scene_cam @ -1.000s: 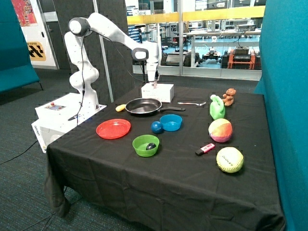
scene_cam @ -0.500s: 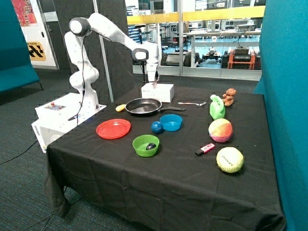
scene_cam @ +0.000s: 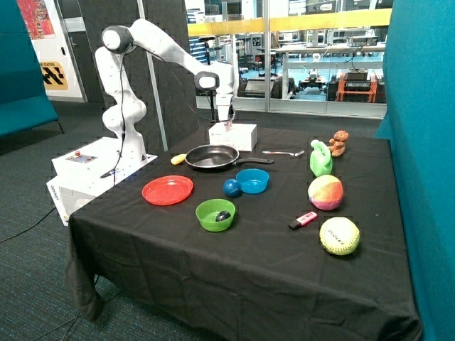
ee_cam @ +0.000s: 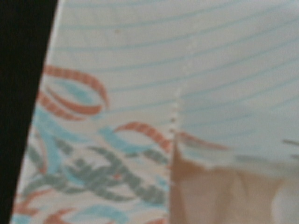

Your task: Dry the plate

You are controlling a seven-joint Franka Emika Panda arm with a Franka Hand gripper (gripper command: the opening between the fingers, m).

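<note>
The red-orange plate [scene_cam: 168, 190] lies flat on the black tablecloth near the table edge closest to the robot base, with nothing on it. My gripper [scene_cam: 227, 123] is far from it, at the back of the table, pointing down right at the top of a white tissue box [scene_cam: 233, 136]. The wrist view is filled by the box top [ee_cam: 140, 70], pale with blue lines and red and grey swirls, a perforated seam and a brownish opening [ee_cam: 219, 191]. The plate does not show in the wrist view.
A black frying pan [scene_cam: 212, 157] sits between the box and the plate, with a yellow object [scene_cam: 178, 159] beside it. A blue bowl [scene_cam: 252, 180], blue ball [scene_cam: 232, 187] and green bowl [scene_cam: 215, 214] lie mid-table. A spoon [scene_cam: 283, 153], green watering can [scene_cam: 320, 158], teddy [scene_cam: 339, 143] and two balls lie beyond.
</note>
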